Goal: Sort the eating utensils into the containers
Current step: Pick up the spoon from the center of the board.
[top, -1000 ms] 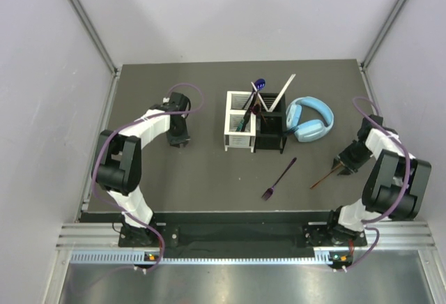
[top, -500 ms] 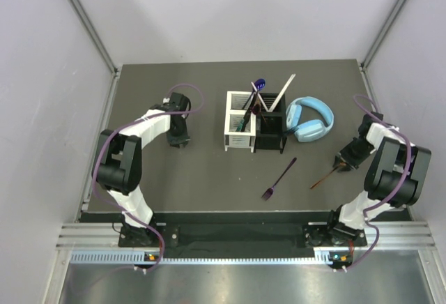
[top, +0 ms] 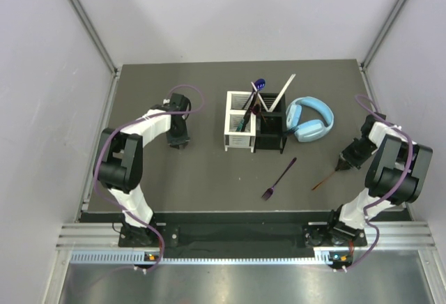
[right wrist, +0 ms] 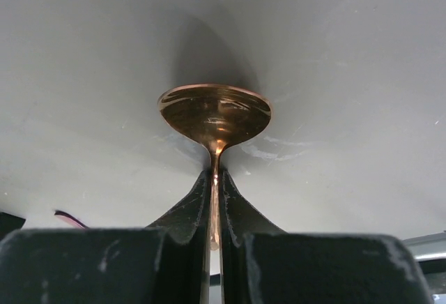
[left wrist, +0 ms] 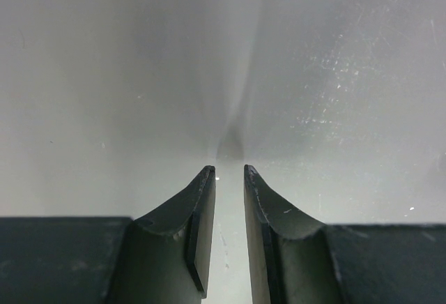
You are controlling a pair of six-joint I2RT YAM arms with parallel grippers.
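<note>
Spoon [right wrist: 214,112] grab just landed. Your right gripper [right wrist: 214,176] was part open around it a second ago; now the jaws are clamped flat on the neck, just behind the bowl. From above it's a thin brown line running from that gripper toward the fork [top: 279,178], at the right side of the table [top: 209,171], well apart from both caddies. I read that as pick done, lift not started. The fork hasn't moved, so two pieces are left to sort.

The black caddy [top: 270,137] has several pieces standing in it. The white caddy [top: 237,131] touches its left side, with something dark leaning inside.

Your left gripper [left wrist: 228,171] is unchanged left of the caddies, jaws a narrow slit apart, holding nothing.

Headphones [top: 310,120] sit just right of the black caddy, so mind them on the carry.

The table is dark matte, with plain pale walls [top: 209,11] around it.
</note>
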